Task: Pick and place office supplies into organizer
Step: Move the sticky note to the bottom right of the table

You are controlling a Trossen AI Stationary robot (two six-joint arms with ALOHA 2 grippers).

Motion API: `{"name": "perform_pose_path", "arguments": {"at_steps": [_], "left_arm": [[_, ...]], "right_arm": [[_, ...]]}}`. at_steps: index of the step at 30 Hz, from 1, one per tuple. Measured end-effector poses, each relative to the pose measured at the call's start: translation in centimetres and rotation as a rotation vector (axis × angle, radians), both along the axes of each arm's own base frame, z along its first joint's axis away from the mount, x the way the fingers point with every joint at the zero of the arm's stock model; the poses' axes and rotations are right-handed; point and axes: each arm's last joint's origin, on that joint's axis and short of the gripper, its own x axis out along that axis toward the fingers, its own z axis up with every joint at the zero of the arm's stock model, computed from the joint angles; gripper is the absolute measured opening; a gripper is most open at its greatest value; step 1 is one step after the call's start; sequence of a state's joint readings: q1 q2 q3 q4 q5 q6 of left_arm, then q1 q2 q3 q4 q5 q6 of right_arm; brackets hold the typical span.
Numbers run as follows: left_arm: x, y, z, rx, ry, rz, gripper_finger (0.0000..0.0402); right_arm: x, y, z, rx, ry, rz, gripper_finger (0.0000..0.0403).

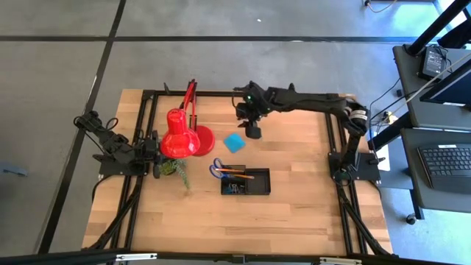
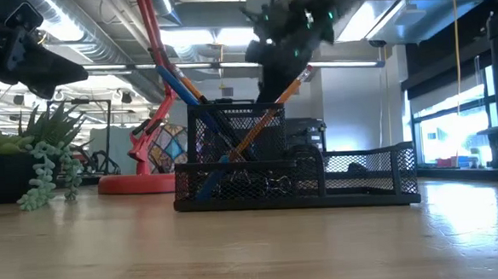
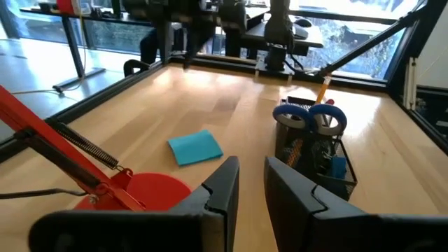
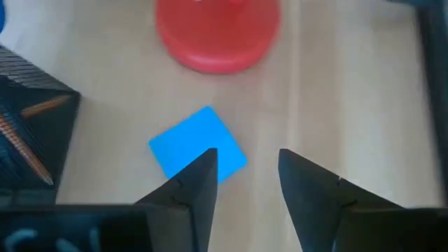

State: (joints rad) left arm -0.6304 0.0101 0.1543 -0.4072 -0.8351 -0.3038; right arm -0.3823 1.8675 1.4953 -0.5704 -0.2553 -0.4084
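The light-blue note pad (image 1: 235, 142) (image 4: 198, 143) lies flat on the wooden table, between the red lamp's base and the organizer. My right gripper (image 1: 252, 132) (image 4: 245, 175) hangs open above the table just beside the pad's far right side and touches nothing. The black mesh organizer (image 1: 246, 182) (image 2: 294, 176) stands toward the near side. Blue-handled scissors (image 3: 308, 115) and an orange pencil (image 3: 323, 91) stand in its tall cup, handles up. My left gripper (image 1: 156, 151) (image 3: 250, 182) waits at the table's left edge by the plant, open with nothing between its fingers.
A red desk lamp (image 1: 179, 136) with its round base (image 4: 217, 31) stands left of the pad. A small green potted plant (image 1: 175, 168) (image 2: 37, 159) sits near the left arm. Bare wood lies right of the organizer and toward the near edge.
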Motion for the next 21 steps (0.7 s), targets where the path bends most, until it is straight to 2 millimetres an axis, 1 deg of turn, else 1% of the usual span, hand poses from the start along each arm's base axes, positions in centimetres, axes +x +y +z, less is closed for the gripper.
{"name": "perform_pose_path", "arguments": {"at_steps": [5,11,16,21], "left_arm": [[0.0,0.0,0.0,0.003,-0.001,0.008,0.0061],[0.0,0.1,0.0,0.005,-0.003,0.019,0.0063],[0.0,0.2,0.0,-0.006,-0.016,0.07,0.0061],[0.0,0.2,0.0,-0.011,-0.018,0.072,0.0063]], "right_arm": [[-1.0,-0.1,-4.3,0.067,-0.055,0.065,0.0153],[-2.2,0.4,-7.9,0.043,-0.115,0.097,0.0153],[-2.8,0.7,-9.4,0.006,-0.203,0.1,0.0153],[-2.8,1.4,-9.9,-0.004,-0.249,0.106,0.0153]]}}
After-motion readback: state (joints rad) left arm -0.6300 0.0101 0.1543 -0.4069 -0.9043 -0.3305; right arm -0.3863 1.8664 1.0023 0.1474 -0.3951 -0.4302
